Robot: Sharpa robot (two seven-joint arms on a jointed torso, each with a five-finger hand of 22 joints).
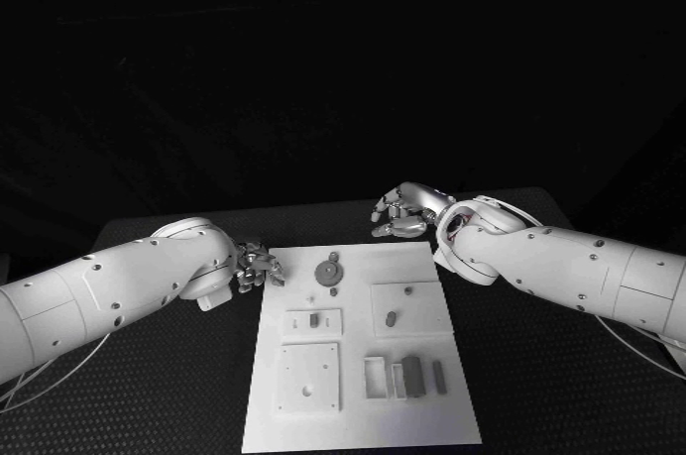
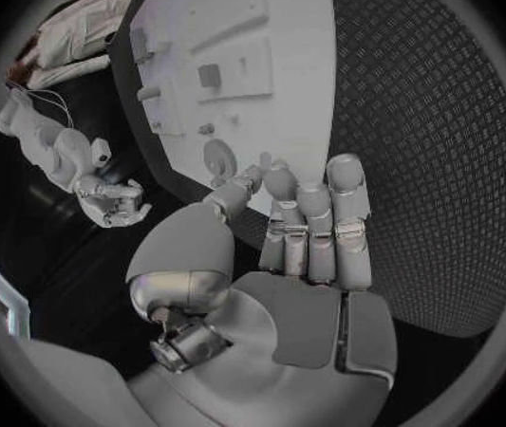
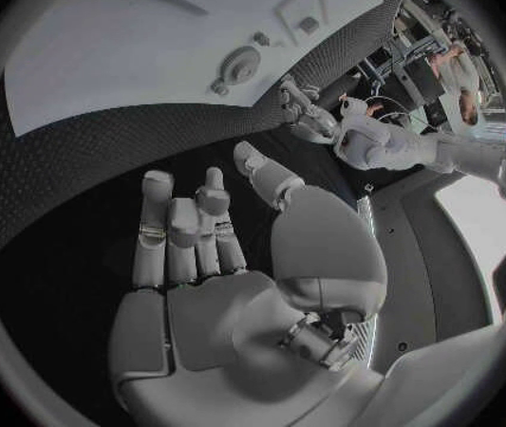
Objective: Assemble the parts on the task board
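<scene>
The board (image 1: 361, 348) lies flat in the middle of the black worktop (image 1: 529, 376), its long side running away from the robot; the parts on it are grey. Near the far edge sits a round disc (image 1: 327, 273) with a small peg (image 1: 333, 256) just beyond it; nearer, two raised square plates lie side by side, the left plate (image 1: 314, 322) with a short upright piece on it, the right plate (image 1: 410, 307) with a small oval piece (image 1: 391, 318) near its near-left corner and a tiny stud further back; nearer still, a larger square plate (image 1: 309, 377) with a hole lies on the left, and beside it an open frame (image 1: 378, 376) and two dark bars (image 1: 423, 375) lie close together.

The left hand (image 1: 256, 265) hovers just off the board's far-left corner, over the worktop; the left wrist view shows its fingers (image 2: 313, 226) bent and close together, thumb tip close to the index fingertip, a small piece held between the two, pointing toward the disc.

The right hand (image 1: 407, 209) hangs beyond the board's far-right corner, over the worktop, clear of the board; its fingers (image 3: 184, 232) are loosely extended with the thumb set aside, and it holds nothing.
</scene>
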